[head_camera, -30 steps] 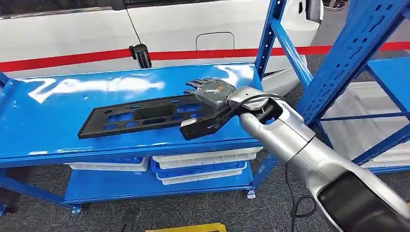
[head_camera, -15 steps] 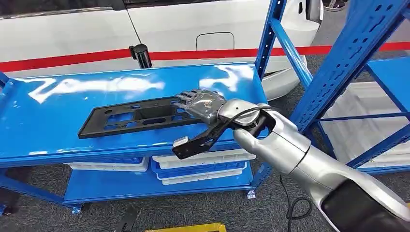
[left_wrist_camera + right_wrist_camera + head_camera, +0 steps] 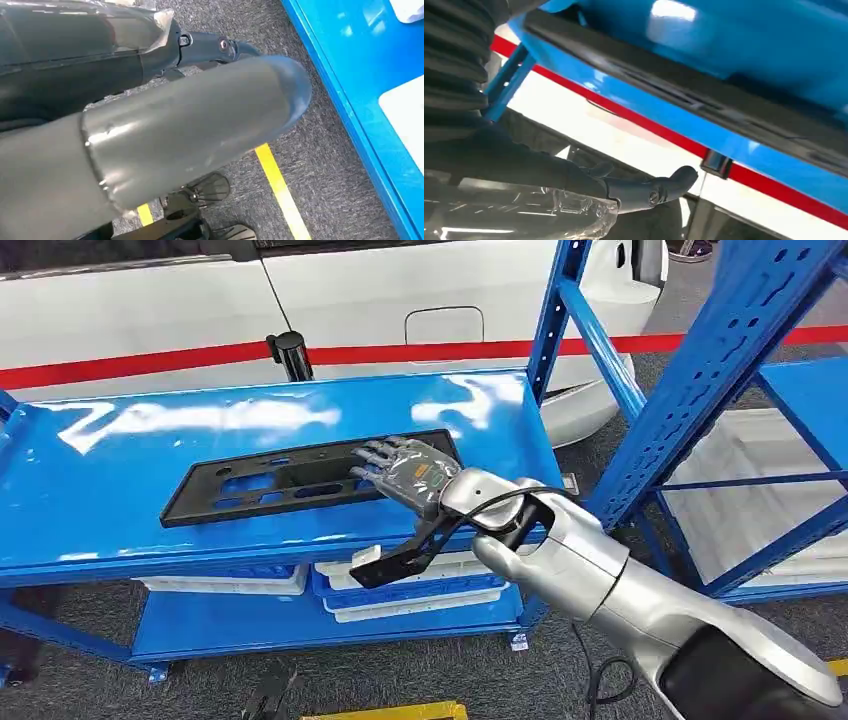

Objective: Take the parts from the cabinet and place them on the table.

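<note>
Right hand (image 3: 412,472) slid left (1 part (image 3: 290,478)).

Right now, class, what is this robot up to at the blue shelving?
The robot's right hand lies with fingers spread over the right end of a long black slotted plastic panel lying flat on the top blue shelf. It does not grip the panel. The panel is not yet lifted. White and blue trays sit stacked on the shelf below. The left hand hangs over the grey carpet, holding nothing.
</note>
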Action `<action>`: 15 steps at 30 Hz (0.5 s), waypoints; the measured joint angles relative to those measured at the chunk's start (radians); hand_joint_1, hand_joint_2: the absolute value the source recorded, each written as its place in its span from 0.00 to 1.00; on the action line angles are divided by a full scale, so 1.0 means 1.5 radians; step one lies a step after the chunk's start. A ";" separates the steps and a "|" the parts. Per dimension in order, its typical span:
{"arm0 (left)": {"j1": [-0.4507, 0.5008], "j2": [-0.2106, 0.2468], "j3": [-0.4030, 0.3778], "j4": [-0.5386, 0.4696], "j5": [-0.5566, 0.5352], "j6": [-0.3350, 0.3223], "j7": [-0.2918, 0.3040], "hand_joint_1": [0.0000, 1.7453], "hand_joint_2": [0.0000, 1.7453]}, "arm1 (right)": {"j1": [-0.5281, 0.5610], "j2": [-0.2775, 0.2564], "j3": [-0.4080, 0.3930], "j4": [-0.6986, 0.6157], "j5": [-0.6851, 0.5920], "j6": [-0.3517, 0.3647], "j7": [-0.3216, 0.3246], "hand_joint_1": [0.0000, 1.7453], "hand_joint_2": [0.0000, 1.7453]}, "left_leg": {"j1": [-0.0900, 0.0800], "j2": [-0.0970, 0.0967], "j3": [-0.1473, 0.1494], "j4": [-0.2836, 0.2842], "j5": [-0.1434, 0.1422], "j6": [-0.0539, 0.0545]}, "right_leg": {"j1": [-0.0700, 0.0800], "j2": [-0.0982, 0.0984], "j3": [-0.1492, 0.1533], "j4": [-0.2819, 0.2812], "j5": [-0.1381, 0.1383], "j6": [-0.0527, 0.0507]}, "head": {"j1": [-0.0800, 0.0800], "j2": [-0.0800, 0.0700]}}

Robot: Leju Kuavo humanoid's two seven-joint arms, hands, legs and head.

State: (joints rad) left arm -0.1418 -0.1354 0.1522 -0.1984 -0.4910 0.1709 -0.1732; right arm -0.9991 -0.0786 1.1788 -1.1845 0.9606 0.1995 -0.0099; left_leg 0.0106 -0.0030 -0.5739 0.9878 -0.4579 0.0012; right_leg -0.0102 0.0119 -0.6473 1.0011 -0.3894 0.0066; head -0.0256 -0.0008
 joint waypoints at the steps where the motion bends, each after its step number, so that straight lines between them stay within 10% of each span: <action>1: 0.000 -0.001 0.000 0.000 0.000 0.000 0.000 0.00 0.00 | 0.002 0.005 0.002 0.002 0.001 -0.001 0.000 0.00 1.00 | 0.000 0.000 0.000 0.000 0.000 0.000 | 0.000 0.000 0.000 0.000 0.000 0.000 | 0.000 0.000; 15: -0.001 -0.004 0.007 -0.004 0.000 0.001 0.000 0.00 0.00 | 0.009 0.031 0.010 0.030 0.005 -0.002 0.003 0.00 1.00 | 0.000 0.000 0.000 0.000 0.000 0.000 | 0.000 0.000 0.000 0.000 0.000 0.000 | 0.000 0.000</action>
State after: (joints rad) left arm -0.1427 -0.1408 0.1633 -0.2045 -0.4917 0.1717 -0.1728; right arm -0.9861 -0.0317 1.1944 -1.1399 0.9686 0.1969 -0.0061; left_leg 0.0105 -0.0030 -0.5741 0.9878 -0.4579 0.0012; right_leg -0.0104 0.0119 -0.6473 1.0010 -0.3895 0.0066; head -0.0256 -0.0008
